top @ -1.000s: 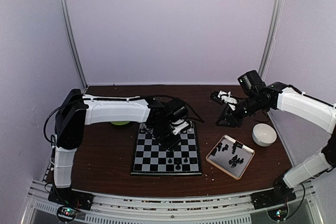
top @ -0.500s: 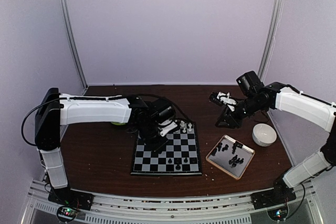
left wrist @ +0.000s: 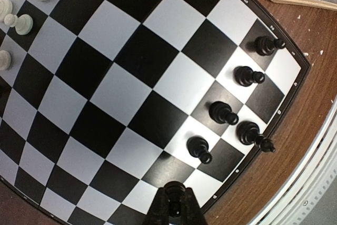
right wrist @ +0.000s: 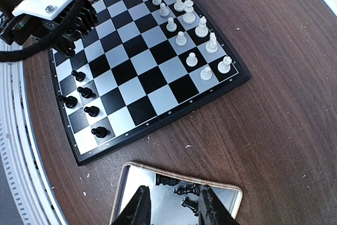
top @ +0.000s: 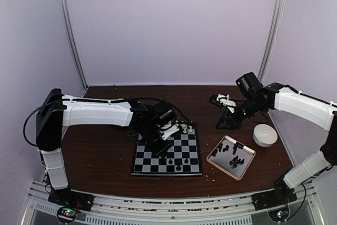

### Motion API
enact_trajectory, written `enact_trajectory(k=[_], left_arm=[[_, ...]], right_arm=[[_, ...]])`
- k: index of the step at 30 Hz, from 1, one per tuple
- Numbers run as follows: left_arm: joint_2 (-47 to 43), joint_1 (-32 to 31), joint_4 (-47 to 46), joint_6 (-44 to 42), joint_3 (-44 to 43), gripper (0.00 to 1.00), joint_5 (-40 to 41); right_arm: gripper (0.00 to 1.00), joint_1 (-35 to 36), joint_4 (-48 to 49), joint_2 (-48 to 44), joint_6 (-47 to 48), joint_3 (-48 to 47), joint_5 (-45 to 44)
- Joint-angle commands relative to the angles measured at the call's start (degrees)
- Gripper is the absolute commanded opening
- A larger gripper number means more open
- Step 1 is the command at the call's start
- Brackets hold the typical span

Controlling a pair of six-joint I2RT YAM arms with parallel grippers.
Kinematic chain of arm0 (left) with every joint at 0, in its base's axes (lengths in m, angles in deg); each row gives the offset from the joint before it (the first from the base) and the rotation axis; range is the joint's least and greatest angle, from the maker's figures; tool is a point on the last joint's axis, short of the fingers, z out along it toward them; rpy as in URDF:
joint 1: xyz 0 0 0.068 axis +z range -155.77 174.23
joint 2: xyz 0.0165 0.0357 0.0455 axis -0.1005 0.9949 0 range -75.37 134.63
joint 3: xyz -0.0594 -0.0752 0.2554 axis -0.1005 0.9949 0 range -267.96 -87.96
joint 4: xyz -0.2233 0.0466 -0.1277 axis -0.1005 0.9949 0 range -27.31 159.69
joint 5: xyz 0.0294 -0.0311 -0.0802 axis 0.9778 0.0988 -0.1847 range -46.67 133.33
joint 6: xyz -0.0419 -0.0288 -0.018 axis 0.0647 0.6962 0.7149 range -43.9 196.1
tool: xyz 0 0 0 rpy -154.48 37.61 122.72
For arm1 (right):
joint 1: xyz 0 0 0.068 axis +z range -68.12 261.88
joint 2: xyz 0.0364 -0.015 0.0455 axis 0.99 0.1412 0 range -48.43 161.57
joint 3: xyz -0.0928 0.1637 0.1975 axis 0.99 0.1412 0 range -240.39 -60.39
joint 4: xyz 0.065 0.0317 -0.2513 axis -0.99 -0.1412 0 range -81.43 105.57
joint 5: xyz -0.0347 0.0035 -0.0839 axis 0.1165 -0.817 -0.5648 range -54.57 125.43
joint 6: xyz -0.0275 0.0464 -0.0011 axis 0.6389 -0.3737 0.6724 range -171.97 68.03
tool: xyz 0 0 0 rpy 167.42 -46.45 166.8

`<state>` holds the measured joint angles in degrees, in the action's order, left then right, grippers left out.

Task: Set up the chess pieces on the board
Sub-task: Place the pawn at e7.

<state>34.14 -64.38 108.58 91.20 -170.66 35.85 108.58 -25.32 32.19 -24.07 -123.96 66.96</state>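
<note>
The board (top: 152, 157) lies in the middle of the table. White chess pieces (right wrist: 179, 19) fill its far rows, and several black chess pieces (left wrist: 224, 113) stand along its near edge. My left gripper (left wrist: 175, 204) hovers over the board's near left part, shut on a small black chess piece (left wrist: 175, 192); from above the left gripper (top: 160, 139) shows over the board's left half. My right gripper (right wrist: 172, 198) hangs open and empty above the tray (right wrist: 179, 173), where more black chess pieces (right wrist: 184, 188) lie.
The tan-rimmed metal tray (top: 216, 157) sits right of the board. A white bowl (top: 265, 135) stands further right, near the table's right side. The table's near edge carries a metal rail (top: 158, 204).
My left gripper has moved left and slightly nearer over the board, staying shut on the black piece. The right arm has barely moved.
</note>
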Motion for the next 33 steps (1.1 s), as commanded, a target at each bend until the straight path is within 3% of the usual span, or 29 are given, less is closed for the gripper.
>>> enact_trajectory(k=[1, 33], left_arm=[[1.8, 0.1, -1.9, -0.5, 0.1, 0.01, -1.7], [4.7, 0.0, -0.7, -1.6, 0.4, 0.02, 0.7]], right_arm=[[0.33, 0.1, -1.2, 0.7, 0.7, -1.8, 0.6], [0.33, 0.5, -1.7, 1.6, 1.2, -2.3, 0.0]])
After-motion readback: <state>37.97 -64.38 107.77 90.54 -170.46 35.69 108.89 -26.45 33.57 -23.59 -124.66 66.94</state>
